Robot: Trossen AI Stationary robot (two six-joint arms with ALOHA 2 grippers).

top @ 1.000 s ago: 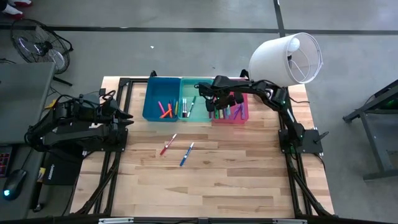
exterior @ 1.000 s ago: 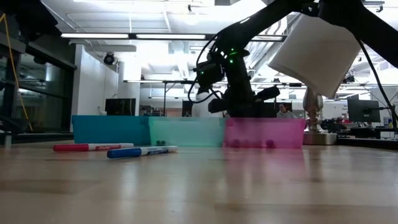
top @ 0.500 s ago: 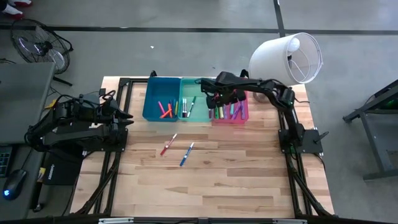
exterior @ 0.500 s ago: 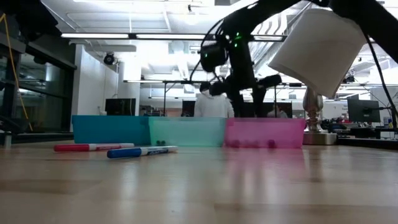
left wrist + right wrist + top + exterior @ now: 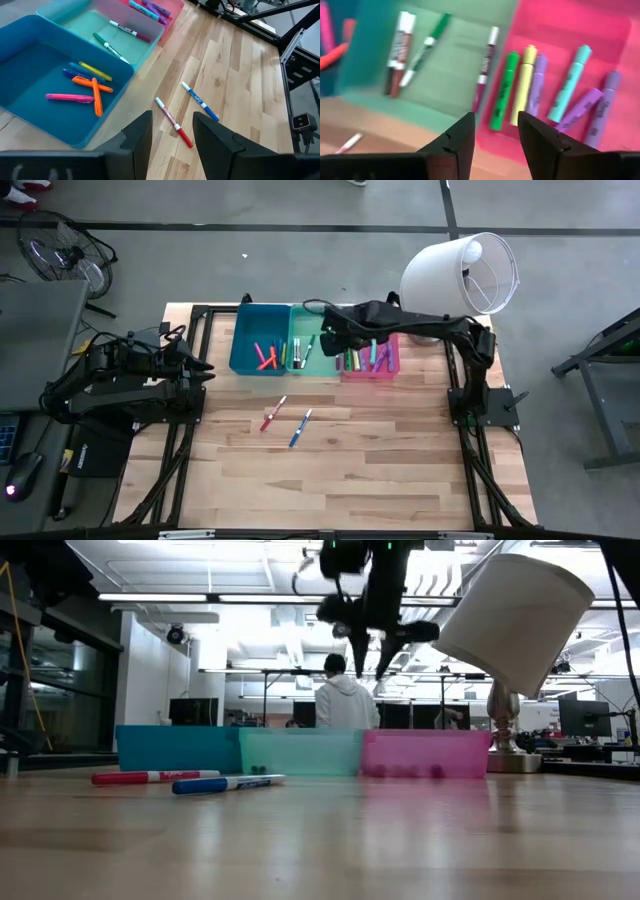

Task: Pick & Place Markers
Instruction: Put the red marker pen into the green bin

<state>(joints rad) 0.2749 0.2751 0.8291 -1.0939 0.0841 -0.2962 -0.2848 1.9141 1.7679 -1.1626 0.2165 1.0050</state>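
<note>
Above the mint green and pink plastic bins point(image 5: 370, 360), I see the right gripper point(image 5: 495, 131) part-open, holding nothing. Two thin markers, red-capped point(image 5: 271, 413) and blue-capped point(image 5: 300, 428), lie on the wooden counter point(image 5: 340, 470). Left gripper point(image 5: 172, 134) part-open, parked left.

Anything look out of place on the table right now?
Two markers lie loose on the bare table, outside the bins: a red marker and a blue marker, askew beside each other. Nothing spilled or damaged.

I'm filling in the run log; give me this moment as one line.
right gripper: open, empty, above mint bin and pink bin | left gripper: open, waiting at table's left | red marker, blue marker: on table
</note>
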